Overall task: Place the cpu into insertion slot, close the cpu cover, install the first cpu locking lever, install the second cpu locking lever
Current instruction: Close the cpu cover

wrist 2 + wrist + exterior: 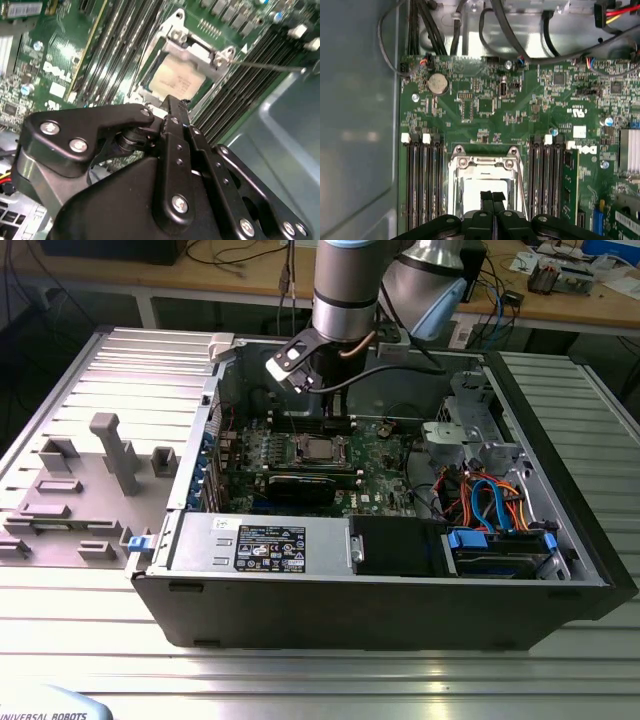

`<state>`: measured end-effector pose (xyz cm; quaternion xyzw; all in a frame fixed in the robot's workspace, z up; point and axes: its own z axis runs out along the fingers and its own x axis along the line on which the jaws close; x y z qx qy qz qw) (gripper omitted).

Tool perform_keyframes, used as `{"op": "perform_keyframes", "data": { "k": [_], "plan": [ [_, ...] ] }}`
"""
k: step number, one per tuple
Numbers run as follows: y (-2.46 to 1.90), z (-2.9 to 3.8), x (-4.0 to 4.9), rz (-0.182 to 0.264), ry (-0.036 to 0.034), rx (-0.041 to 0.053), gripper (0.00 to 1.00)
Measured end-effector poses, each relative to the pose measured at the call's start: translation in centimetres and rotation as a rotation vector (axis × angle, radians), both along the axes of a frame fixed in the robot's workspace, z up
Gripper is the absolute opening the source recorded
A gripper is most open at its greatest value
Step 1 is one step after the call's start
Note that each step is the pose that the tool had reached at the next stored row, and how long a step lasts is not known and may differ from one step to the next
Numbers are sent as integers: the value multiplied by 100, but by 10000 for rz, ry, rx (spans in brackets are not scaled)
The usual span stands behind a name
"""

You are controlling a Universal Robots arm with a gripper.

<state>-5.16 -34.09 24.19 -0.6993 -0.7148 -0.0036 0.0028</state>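
The insertion slot sits mid-board in the open computer case. In both wrist views the cpu lies in it, its pale metal top showing through the window of the cpu cover, which lies flat over it. A thin wire locking lever juts out from one side of the socket. My gripper hangs just above the socket, fingers shut together with nothing between them.
Long memory slots flank the socket on both sides. A black card and a power supply lie nearer the case front. Cables and drive bays fill the exterior view's right. A case wall stands close.
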Motion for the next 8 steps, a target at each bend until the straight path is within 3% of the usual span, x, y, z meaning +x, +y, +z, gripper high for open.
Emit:
{"op": "perform_keyframes", "data": {
  "k": [8],
  "plan": [
    [0, -102, -195, 7, 0, 28, 11]
  ]
}}
